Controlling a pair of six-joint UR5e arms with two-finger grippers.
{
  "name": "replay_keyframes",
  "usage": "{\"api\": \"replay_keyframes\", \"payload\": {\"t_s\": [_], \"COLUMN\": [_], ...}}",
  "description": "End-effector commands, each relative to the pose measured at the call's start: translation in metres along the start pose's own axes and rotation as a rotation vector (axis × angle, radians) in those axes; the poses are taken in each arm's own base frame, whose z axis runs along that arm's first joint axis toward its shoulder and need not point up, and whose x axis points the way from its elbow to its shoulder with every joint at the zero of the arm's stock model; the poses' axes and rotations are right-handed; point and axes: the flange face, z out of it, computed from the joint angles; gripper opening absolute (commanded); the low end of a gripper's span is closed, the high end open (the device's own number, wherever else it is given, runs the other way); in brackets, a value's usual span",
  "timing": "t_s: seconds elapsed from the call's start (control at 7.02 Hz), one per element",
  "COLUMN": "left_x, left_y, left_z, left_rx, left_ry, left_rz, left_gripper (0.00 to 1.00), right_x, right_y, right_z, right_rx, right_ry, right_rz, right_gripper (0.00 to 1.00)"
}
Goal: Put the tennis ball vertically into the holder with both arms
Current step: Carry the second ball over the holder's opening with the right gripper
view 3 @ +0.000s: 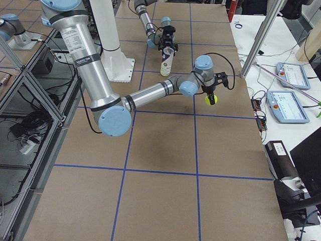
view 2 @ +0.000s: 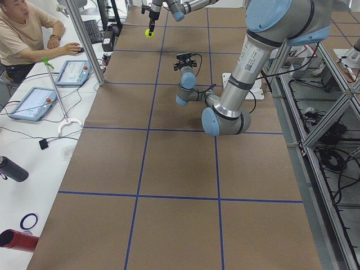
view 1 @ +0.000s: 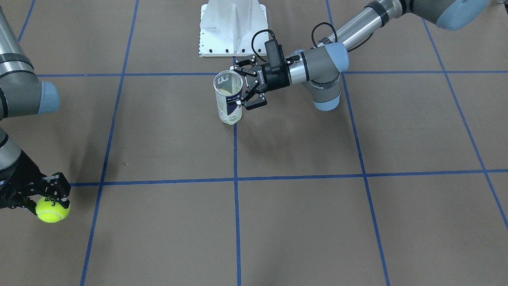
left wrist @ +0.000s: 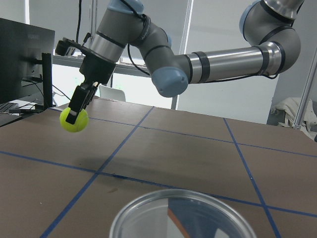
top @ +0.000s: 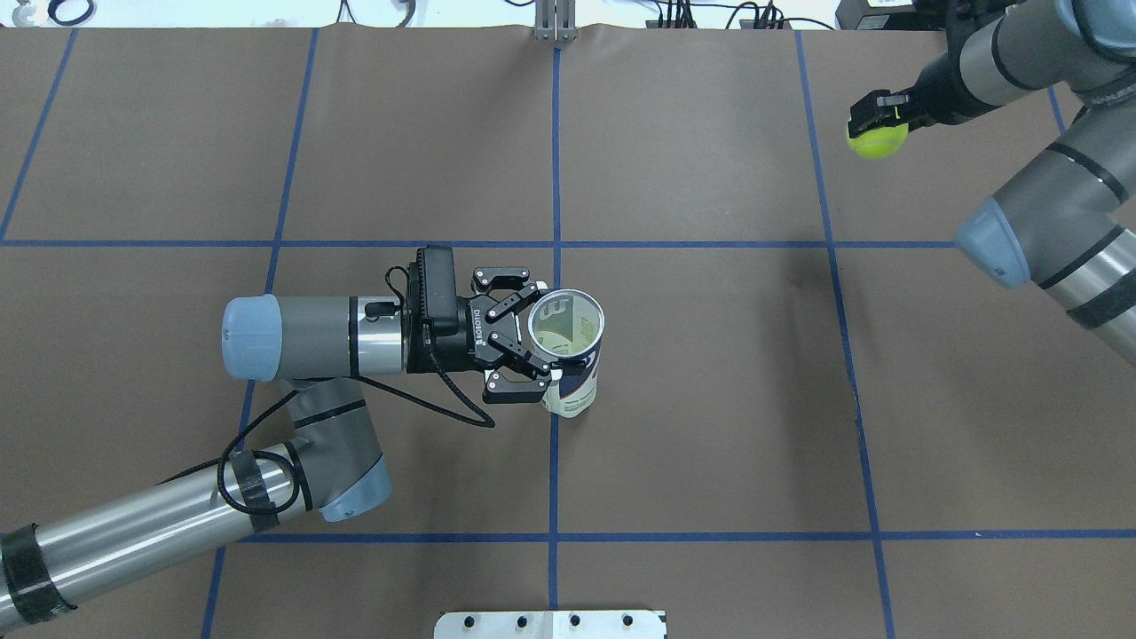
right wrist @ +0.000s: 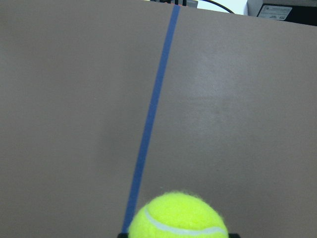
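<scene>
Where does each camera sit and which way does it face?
Front: across the table, facing the robot; left arm holds the can, right arm the ball.
Overhead: behind the robot, looking down; both arms.
Left side: table's left end; left arm near.
Right side: table's right end; right arm near.
Left wrist: over the can's rim toward the ball; right arm shows.
Right wrist: down at the table; only the ball.
Shared: front and overhead show can and ball.

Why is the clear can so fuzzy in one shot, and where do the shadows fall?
Left wrist view: the holder rim sits too near the lens and blurs, while the tennis ball looks crisp against the brown table top. Front-facing view: a soft dark shadow lies on the table beside the ball. Right wrist view: the bottom edge cuts the ball off.
</scene>
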Motion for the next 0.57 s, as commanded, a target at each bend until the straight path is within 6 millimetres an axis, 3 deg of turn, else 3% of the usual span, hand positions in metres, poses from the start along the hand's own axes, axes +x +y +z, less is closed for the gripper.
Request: {"api": "replay_keyframes", "payload": {"t_s": [0.0,0.43], "left_x": [0.001,0.003], "left_y": [0.001,0.001], "left_z": [0.001,0.002], "left_rx": [-0.001,0.000], "left_ry": [0.002,0.004], "left_rz": [-0.002,-0.001], "left_gripper": [0.90,0.90], "right_x": [-0.070,-0.175], "right_y": [0.015,0.063], "right_z": [-0.090,-0.138], "right_rx": [-0.032,-0.077], "right_ry": [-0.054,-0.198], "right_rz": [0.133,0.341], "right_gripper": [0.00,0.00]}}
